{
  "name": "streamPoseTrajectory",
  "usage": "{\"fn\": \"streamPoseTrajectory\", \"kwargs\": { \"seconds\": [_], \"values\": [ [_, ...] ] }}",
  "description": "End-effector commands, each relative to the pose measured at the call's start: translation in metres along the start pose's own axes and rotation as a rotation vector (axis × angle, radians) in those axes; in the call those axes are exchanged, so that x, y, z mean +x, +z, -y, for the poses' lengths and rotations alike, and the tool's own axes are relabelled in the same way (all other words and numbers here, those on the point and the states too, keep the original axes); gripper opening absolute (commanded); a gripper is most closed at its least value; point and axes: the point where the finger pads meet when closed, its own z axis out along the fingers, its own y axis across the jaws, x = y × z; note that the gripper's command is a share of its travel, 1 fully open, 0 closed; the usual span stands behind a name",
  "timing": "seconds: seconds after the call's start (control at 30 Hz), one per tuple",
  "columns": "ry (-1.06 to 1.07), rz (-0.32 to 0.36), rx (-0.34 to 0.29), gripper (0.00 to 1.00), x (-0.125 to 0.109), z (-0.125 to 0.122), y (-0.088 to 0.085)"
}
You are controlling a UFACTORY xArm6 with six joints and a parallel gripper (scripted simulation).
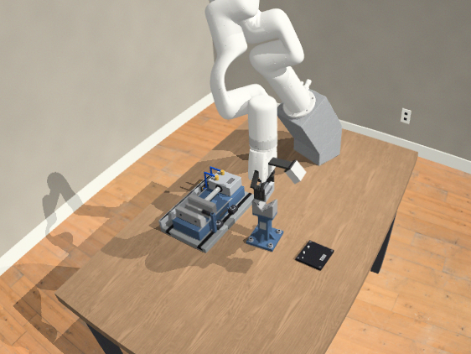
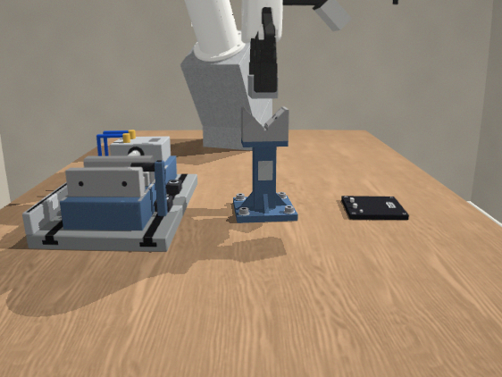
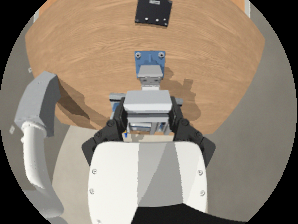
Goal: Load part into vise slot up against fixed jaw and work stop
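Note:
My gripper [image 1: 261,190] is shut on the part [image 3: 148,106], a grey block, and points straight down over the V-block [image 1: 265,208]. In the exterior view the black fingers [image 2: 263,78] end just above the grey V notch [image 2: 264,126], with the part's pale edge [image 2: 263,94] showing below them. I cannot tell if the part touches the V. Its slot is hidden. The black infeed plate [image 1: 314,255] lies bare to the right. The open vise [image 1: 207,210] stands to the left.
The V-block stands on a blue post with a bolted base [image 2: 263,212]. The vise's air cylinder with blue hoses [image 2: 134,145] is at its far end, and a grey jaw [image 2: 104,182] is at its near end. The arm's grey base [image 1: 316,126] stands behind.

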Motion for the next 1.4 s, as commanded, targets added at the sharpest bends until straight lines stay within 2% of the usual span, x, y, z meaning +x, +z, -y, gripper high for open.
{"fn": "streamPoseTrajectory", "kwargs": {
  "seconds": [0.0, 0.77, 1.37],
  "values": [
    [0.001, -0.001, -0.003, 0.00, 0.000, -0.001, -0.007],
    [0.001, -0.001, -0.003, 0.00, 0.000, -0.001, -0.038],
    [0.001, -0.001, -0.003, 0.00, 0.000, -0.001, -0.043]
  ]
}}
